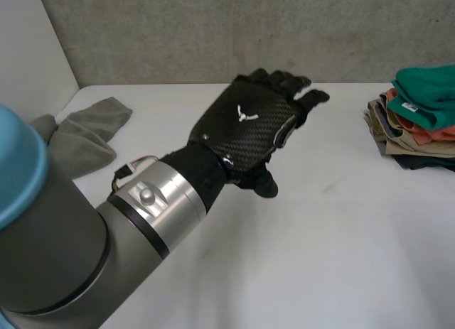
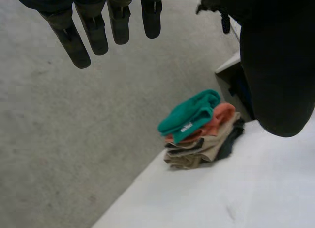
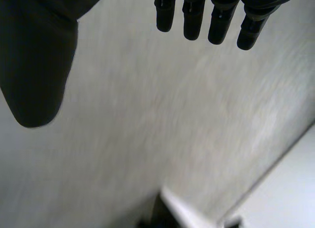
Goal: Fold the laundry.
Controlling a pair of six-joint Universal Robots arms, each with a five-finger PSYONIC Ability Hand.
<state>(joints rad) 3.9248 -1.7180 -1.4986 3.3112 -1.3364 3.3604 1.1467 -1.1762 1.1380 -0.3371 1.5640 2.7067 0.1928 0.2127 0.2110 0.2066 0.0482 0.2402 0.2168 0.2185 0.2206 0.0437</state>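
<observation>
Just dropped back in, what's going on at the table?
The left hand reaches out open over the white table, holding nothing. A folded stack, green on top, sits at the right, and a grey cloth lies crumpled at the far left. The right hand is open and empty too.

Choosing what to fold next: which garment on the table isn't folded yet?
The grey cloth, lying crumpled by itself on the robot's left. The rest sit folded in one stack, a green garment on top, on the opposite side.

We find the table free along its near edge; folded stack obstructs the right edge, grey cloth the far-left corner.
</observation>
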